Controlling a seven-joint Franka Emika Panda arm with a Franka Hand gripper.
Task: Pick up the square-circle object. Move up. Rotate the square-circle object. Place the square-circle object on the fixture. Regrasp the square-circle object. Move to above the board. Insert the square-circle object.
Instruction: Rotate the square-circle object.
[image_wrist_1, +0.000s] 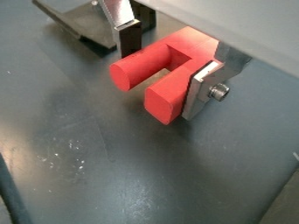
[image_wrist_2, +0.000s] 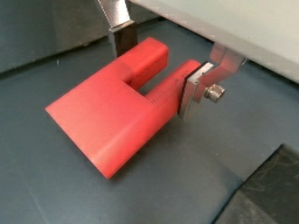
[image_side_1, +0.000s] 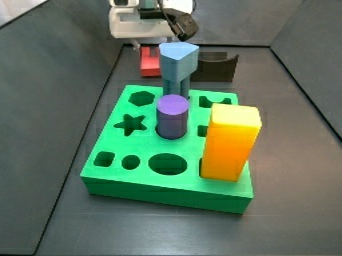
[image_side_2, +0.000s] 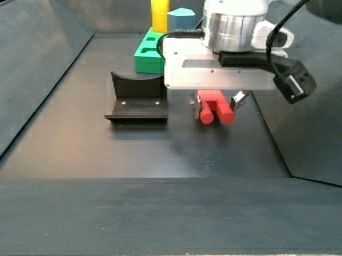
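The red square-circle object (image_wrist_1: 163, 79) is held just above the dark floor, and both wrist views show its two prongs: one round, one square. My gripper (image_wrist_1: 163, 73) is low over it and closed on the prong end (image_wrist_2: 149, 77). One finger's pad (image_wrist_2: 191, 89) rests against the square prong. The other pad (image_wrist_2: 122, 42) rests against the round prong. In a side view the object (image_side_2: 214, 110) sits under the gripper (image_side_2: 218, 97), just right of the fixture (image_side_2: 136, 97). The green board (image_side_1: 134, 150) lies further off.
On the board stand a purple cylinder (image_side_1: 171, 116), a tall yellow-orange block (image_side_1: 231, 142) and a grey-blue pointed block (image_side_1: 178, 66). The fixture (image_side_1: 218, 66) sits behind the board. Dark walls enclose the floor on both sides (image_side_2: 47, 90).
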